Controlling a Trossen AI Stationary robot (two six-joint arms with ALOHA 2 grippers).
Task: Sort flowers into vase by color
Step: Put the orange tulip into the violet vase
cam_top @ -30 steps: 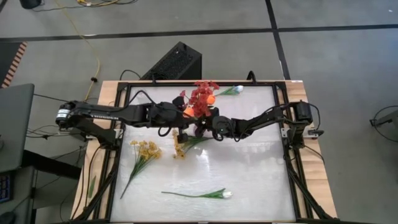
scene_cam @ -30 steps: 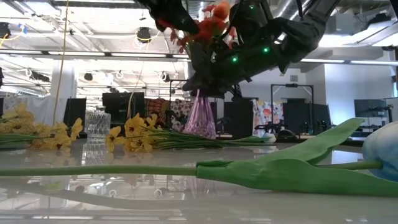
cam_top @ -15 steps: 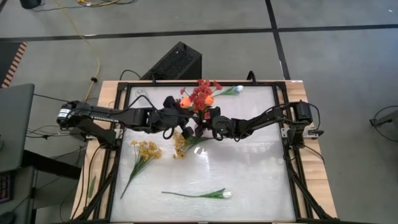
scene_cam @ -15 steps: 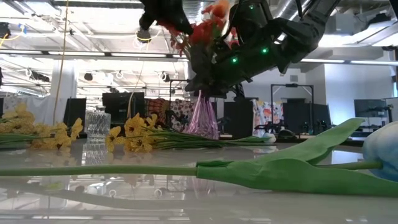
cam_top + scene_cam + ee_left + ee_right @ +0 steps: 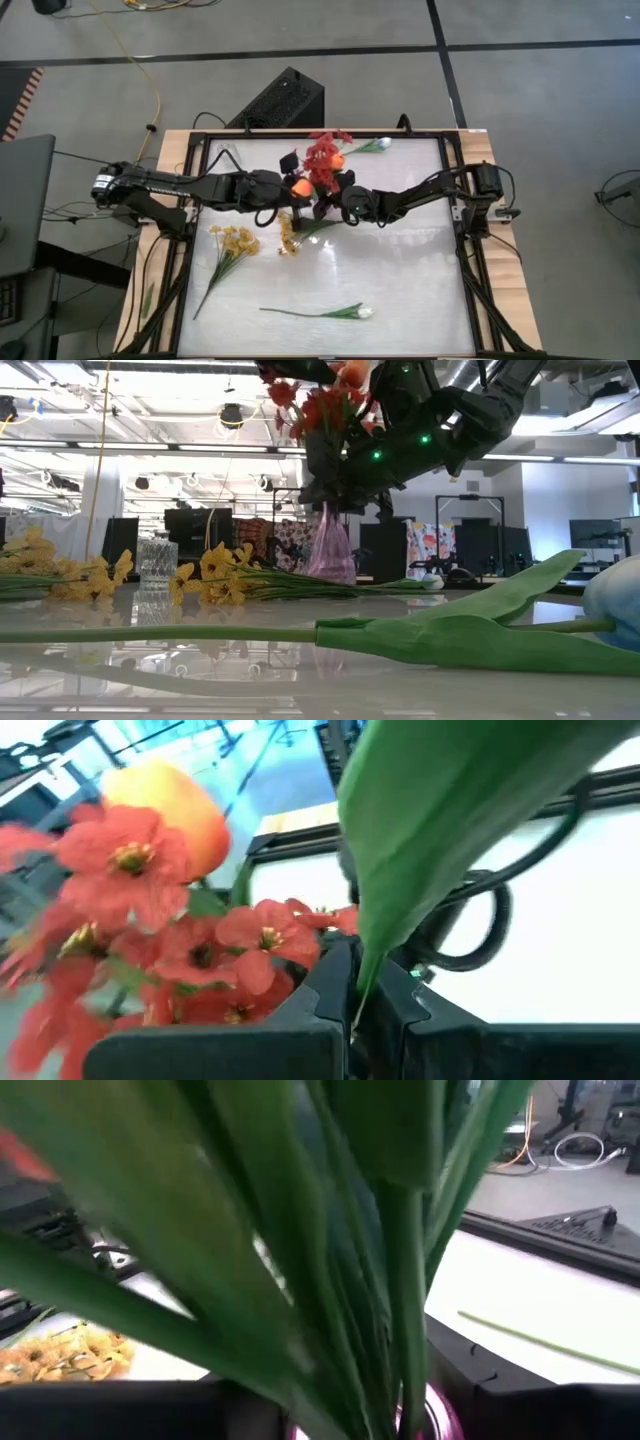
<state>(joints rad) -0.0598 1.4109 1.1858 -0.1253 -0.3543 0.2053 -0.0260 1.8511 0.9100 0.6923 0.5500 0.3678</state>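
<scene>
A pink vase [image 5: 326, 552] holds a red flower cluster [image 5: 322, 165] with an orange bloom [image 5: 337, 158] in it. It stands mid-table, toward the far edge, with my right gripper [image 5: 325, 207] holding it. My left gripper [image 5: 288, 190] is just left of the cluster. It is shut on a green-leaved flower whose orange bloom [image 5: 298, 185] shows above the fingers. Two yellow sprays [image 5: 235, 240] [image 5: 288, 235] and a white tulip [image 5: 355, 312] lie flat on the table. My left gripper pinches the flower's narrow lower green tip [image 5: 362, 992] between its two fingers, which come nearly level from the table's left. The broad leaf [image 5: 440, 810] rises from the fingers, clear of the table. My right gripper grips the vase near its rim [image 5: 445, 1415], one finger on either side, coming nearly level from the table's right. Green stems [image 5: 400, 1280] rise between the fingers. I cannot tell whether the vase's base touches the table.
A second white bud [image 5: 380, 145] lies at the table's far edge. A clear glass vase [image 5: 157, 565] stands at the left in the low view. A long green tulip stem [image 5: 400, 635] fills the low view's foreground. The table's right half has free room.
My left gripper, still shut on its flower, has swung beside the red cluster, first toward the far edge, then back toward the near edge. It has risen a little and rolled slightly. My right gripper has kept the vase where it was.
</scene>
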